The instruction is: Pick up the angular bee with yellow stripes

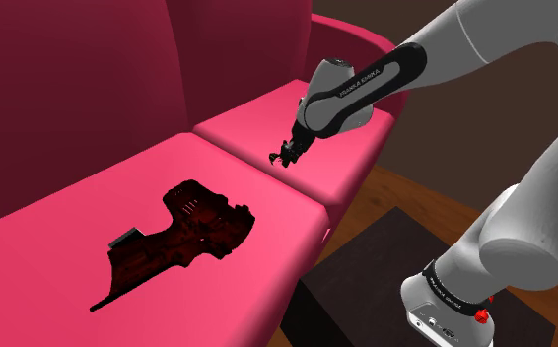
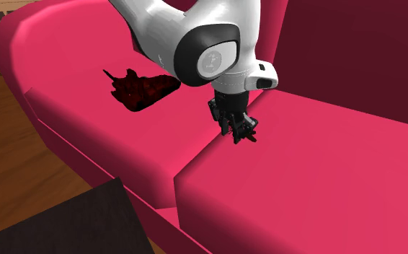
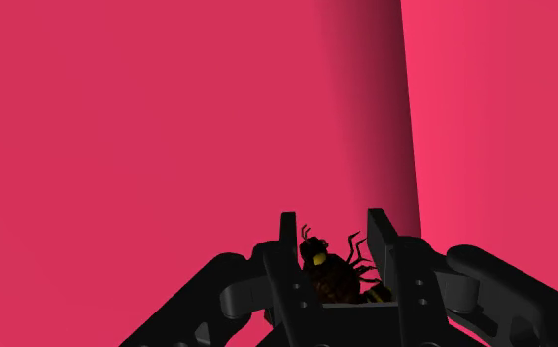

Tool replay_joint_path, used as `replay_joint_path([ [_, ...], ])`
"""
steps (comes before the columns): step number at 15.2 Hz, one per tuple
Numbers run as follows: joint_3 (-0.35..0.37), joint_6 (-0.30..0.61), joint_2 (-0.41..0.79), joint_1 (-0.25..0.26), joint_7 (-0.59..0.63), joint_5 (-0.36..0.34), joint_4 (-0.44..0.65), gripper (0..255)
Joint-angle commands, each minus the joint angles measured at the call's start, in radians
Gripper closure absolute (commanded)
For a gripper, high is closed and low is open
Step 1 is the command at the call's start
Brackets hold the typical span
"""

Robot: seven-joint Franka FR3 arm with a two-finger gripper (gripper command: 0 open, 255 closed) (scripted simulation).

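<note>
- Gripper (image 1: 288, 155) hangs over the pink sofa (image 1: 90, 217), right by the seam (image 1: 267, 173) btw the two seat cushions, tips pointing down.
- Fingers (image 3: 289, 246) clenched on the bee (image 3: 331, 278). Wrist view: it sits btw both pads, dark brown body w/ a yellow patch, thin black legs sticking out past the tips.
- Bee in the shoulder view (image 1: 283, 157) is a small dark speck at the fingertips, just on the far-cushion side of the seam. In the 2nd ext. view (image 2: 246, 134) it's just right of the seam (image 2: 202, 155).
- Bee looks clear of the fabric, but the gap isn't certain.
- Large dark angular object (image 1: 183, 237) lies flat on the near cushion, well apart from the seam; same thing in the 2nd ext. view (image 2: 141, 88).
- Dark box stand (image 1: 366, 286) sits on the wood floor (image 2: 8, 144) in front of the sofa, off the seam's front end.
</note>
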Motion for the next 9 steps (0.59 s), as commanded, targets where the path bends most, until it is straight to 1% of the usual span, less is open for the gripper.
replay_joint_path([
  [1, 0.003, 0.0, 0.007, 0.003, 0.0, 0.001, -0.002, 255],
  [6, 0.003, 0.0, 0.004, 0.002, -0.003, 0.002, -0.005, 255],
  [9, 0.001, -0.041, -0.029, 0.002, 0.005, -0.005, 0.003, 255],
])
